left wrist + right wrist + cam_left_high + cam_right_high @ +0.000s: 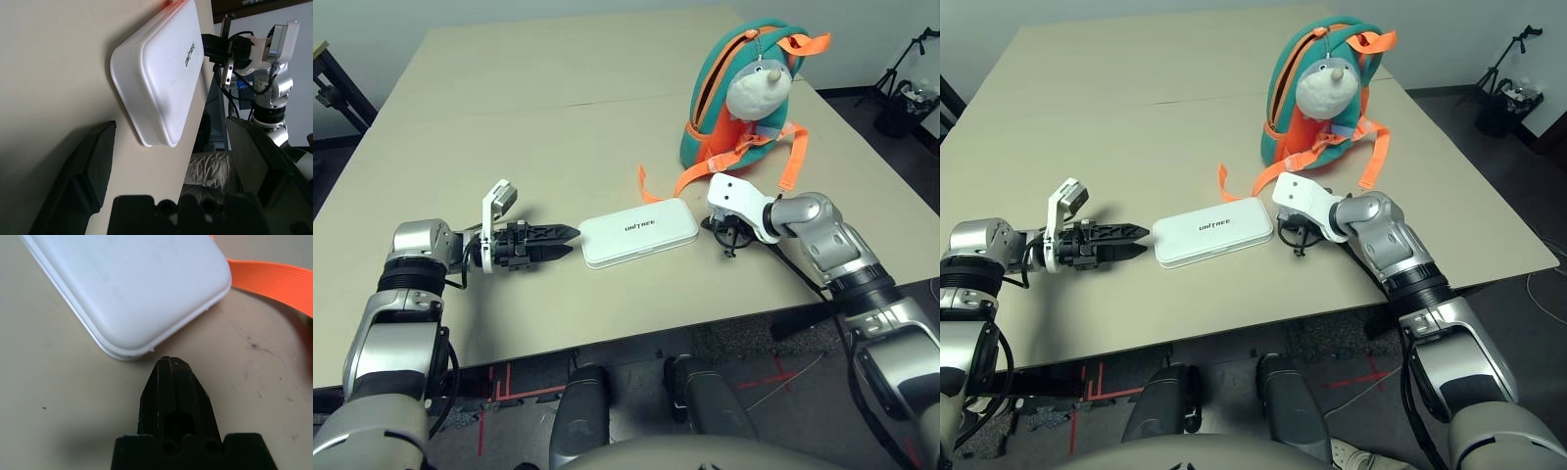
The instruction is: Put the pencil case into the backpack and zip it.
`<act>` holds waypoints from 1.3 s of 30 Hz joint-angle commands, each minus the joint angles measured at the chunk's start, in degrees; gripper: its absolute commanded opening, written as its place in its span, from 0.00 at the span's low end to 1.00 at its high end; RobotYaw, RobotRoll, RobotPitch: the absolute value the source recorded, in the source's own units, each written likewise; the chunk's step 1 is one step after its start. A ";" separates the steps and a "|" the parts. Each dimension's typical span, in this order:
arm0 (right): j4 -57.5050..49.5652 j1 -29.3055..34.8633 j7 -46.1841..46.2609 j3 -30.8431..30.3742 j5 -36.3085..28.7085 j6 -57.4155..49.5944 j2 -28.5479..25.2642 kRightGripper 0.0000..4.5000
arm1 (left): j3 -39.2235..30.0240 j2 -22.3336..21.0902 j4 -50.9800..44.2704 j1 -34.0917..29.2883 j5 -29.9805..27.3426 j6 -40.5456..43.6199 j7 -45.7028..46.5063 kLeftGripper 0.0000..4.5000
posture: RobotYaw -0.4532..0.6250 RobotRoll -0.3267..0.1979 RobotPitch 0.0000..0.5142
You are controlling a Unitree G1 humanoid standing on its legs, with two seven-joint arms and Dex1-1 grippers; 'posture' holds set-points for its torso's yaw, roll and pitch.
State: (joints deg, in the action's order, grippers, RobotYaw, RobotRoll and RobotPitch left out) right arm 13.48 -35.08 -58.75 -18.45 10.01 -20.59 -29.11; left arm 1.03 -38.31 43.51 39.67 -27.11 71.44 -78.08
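Note:
The white pencil case (638,233) lies flat on the table's near middle, dark lettering on its lid. Behind it to the right the teal backpack (744,93) stands upright, its plush head facing me and orange straps (658,188) trailing toward the case. My left gripper (573,241) is open, level with the table, its tips just short of the case's left end; the left wrist view shows the case (161,73) ahead between the spread fingers (93,166). My right gripper (171,366) is shut with nothing in it, its tip close to the case's right end (132,284).
An orange strap (274,279) lies on the table beside my right gripper. A seam (509,103) between two tabletops runs behind the case. The table's front edge (636,338) is close below both grippers. Dark equipment (906,93) stands on the floor at the far right.

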 commanded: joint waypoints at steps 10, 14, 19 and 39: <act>-5.85 0.27 -2.26 -6.36 -0.73 -4.13 4.76 0.01 | 2.31 2.16 2.47 -0.12 1.83 -1.01 2.35 1.00 | 0.32 0.62 0.23; -6.03 0.04 -2.41 -6.67 -0.52 -4.36 5.15 0.01 | 2.42 2.32 2.89 0.28 1.99 -1.29 2.31 1.00 | 0.32 0.62 0.23; -6.48 -0.22 -3.15 -7.51 -0.54 -4.29 5.85 0.01 | 2.74 2.58 3.70 1.05 2.27 -1.67 2.09 1.00 | 0.31 0.62 0.22; -3.21 -0.23 -2.55 -6.67 -0.25 -1.09 6.36 0.01 | 3.44 2.57 3.94 1.21 3.31 -5.37 -0.02 1.00 | 0.32 0.62 0.21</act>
State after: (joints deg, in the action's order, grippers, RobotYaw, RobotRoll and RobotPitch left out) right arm 9.35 -35.56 -60.96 -24.40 10.29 -22.32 -22.09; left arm 2.95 -36.50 46.45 42.05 -25.31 66.91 -79.29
